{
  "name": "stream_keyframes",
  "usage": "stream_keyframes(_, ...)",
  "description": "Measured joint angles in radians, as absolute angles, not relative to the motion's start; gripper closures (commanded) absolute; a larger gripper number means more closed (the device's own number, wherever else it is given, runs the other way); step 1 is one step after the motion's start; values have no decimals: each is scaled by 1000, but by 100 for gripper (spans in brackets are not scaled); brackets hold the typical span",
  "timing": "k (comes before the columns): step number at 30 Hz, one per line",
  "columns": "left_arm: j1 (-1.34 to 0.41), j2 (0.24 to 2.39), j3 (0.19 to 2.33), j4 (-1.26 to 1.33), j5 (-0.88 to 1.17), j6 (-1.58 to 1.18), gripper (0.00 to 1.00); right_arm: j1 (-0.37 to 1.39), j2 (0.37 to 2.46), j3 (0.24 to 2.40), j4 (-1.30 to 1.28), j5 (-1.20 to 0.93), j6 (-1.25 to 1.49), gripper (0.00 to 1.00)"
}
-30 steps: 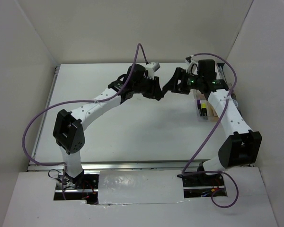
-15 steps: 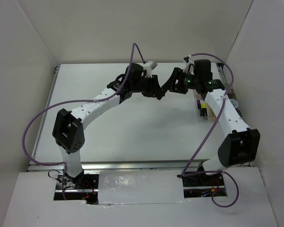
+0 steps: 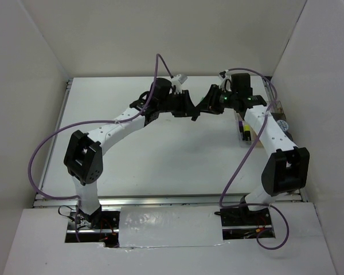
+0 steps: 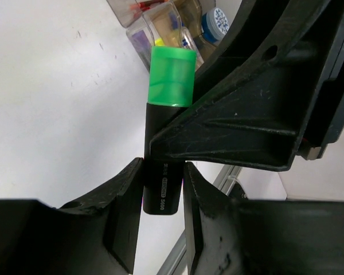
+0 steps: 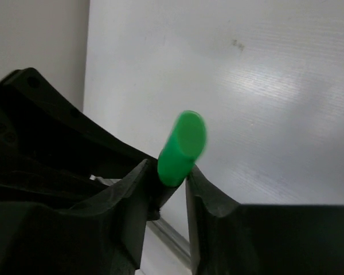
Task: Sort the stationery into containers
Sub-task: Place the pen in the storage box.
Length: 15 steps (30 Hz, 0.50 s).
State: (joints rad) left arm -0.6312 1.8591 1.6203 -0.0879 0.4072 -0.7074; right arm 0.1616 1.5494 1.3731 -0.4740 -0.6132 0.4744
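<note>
Both grippers are at one highlighter in the air over the back middle of the table. My left gripper (image 4: 163, 172) is shut on its black barrel (image 4: 160, 189). The green cap (image 4: 171, 77) sticks out past a finger (image 4: 246, 132) of my right gripper. In the right wrist view, my right gripper (image 5: 167, 172) is closing on the black barrel, below the green cap (image 5: 183, 143). From above, the two grippers (image 3: 196, 109) meet tip to tip and hide the highlighter. The clear containers (image 3: 244, 130) stand at the right edge.
In the left wrist view the clear containers (image 4: 160, 26) hold red pens (image 4: 142, 6), purple and yellow items, and a blue-white tape roll (image 4: 215, 20). White walls close in the table on three sides. Purple cables loop over both arms.
My right gripper has closed in on the black barrel, below the green cap. Both grippers have barely moved, still tip to tip.
</note>
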Motion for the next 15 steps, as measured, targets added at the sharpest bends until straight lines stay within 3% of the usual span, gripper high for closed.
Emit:
stream_keyframes(1, -632, 1860, 1613, -84, 408, -710, 99, 162, 1554, 1373, -472, -617, 477, 70)
stream_keyframes(3, -632, 1863, 1604, -80, 411, -713, 85, 164, 1560, 1373, -470, -626, 481, 82)
stream_keyframes(5, -632, 1864, 1601, -82, 412, -711, 57, 165, 1561, 1373, -474, -626, 475, 92)
stream_keyframes(6, -632, 1864, 1601, -82, 413, -708, 27, 163, 1561, 1373, -472, -627, 475, 97)
stream_keyframes(8, -630, 1864, 1602, -86, 418, -689, 4, 154, 1560, 1373, -472, -630, 455, 100)
stream_keyframes(15, -559, 1864, 1622, -227, 424, -585, 1, -19, 1501, 1373, -549, -556, 237, 100)
